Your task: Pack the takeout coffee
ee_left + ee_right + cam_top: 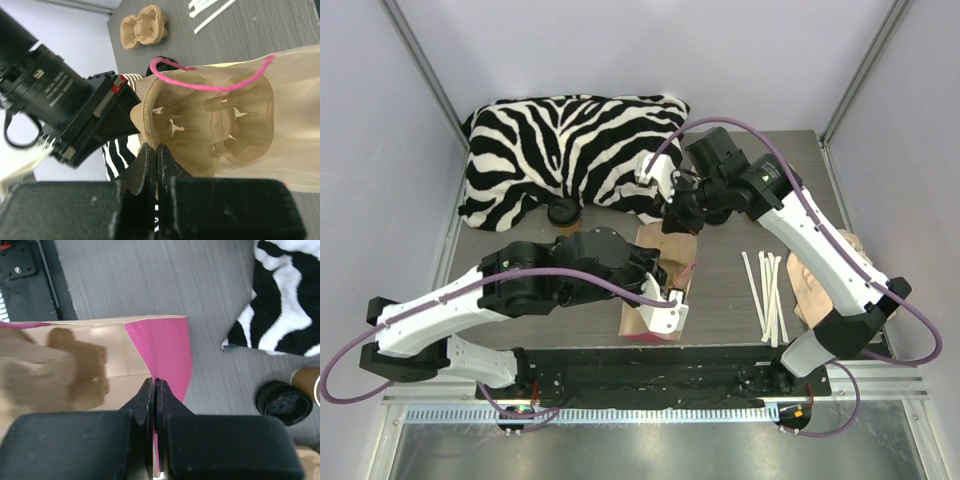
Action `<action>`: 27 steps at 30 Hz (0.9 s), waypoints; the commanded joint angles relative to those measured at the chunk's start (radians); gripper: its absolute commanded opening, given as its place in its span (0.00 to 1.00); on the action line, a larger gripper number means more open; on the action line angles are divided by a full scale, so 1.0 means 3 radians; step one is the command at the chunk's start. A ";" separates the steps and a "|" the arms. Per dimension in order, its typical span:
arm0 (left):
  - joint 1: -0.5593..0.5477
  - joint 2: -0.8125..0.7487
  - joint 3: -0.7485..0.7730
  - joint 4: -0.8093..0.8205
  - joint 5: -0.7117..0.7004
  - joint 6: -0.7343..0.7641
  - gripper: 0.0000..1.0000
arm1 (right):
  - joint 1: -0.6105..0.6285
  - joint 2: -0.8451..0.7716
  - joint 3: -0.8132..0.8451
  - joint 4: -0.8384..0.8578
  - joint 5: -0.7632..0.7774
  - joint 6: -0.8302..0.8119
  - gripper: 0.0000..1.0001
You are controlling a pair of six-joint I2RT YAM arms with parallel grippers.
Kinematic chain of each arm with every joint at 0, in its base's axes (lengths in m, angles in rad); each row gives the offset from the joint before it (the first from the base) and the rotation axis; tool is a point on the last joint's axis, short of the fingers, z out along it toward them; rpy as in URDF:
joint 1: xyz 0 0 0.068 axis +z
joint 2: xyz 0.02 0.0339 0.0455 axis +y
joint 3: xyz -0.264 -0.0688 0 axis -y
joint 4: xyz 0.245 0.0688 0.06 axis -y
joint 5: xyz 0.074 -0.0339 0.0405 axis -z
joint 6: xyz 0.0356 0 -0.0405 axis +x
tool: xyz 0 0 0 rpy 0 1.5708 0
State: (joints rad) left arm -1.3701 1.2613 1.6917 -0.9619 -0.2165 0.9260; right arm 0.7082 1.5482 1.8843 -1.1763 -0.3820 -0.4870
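Brown paper and a black lid mark the takeout coffee point(563, 212). It is seen on the grey table point(720, 320), just in front of the zebra-striped cushion point(570, 140). It is placed to the left of the paper bag point(668, 250), apart from it and outside it.

The bag is held up above the table's middle and is pinched at one end. The left gripper point(670, 300) is closed tight on the edge of a moulded pulp cup carrier, its 2 fingers point(149, 165) pressed together. The carrier point(215, 125) is lodged inside the bag beside them, and a pink cord handle point(200, 85) is looped over it. The right gripper point(675, 215) is clamped on the pink-lined flap at the bag's far end.

A 2nd pulp carrier point(820, 285) and several white straws point(765, 290) are laid on the table to the right, apart from the bag.
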 commanded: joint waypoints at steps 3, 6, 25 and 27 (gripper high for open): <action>-0.0030 0.0131 -0.0070 0.0001 -0.0280 0.0109 0.00 | 0.0216 -0.0201 -0.0048 -0.0047 0.0123 -0.0095 0.01; -0.0030 0.0142 -0.0127 -0.0056 -0.0235 0.0012 0.00 | 0.0227 -0.0211 -0.0058 -0.0047 0.0103 -0.0090 0.01; 0.0031 0.0065 -0.0669 0.0000 0.0440 -0.0601 0.00 | 0.0257 -0.0318 -0.0221 -0.0032 -0.0214 -0.0407 0.01; 0.0052 0.0050 -0.0597 -0.0015 0.0481 -0.0699 0.00 | 0.0262 -0.0359 -0.0283 0.0024 -0.0214 -0.0432 0.01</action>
State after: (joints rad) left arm -1.3674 1.3098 1.4834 -0.9848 -0.1329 0.7860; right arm 0.7773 1.5009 1.8282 -1.2015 -0.4042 -0.5694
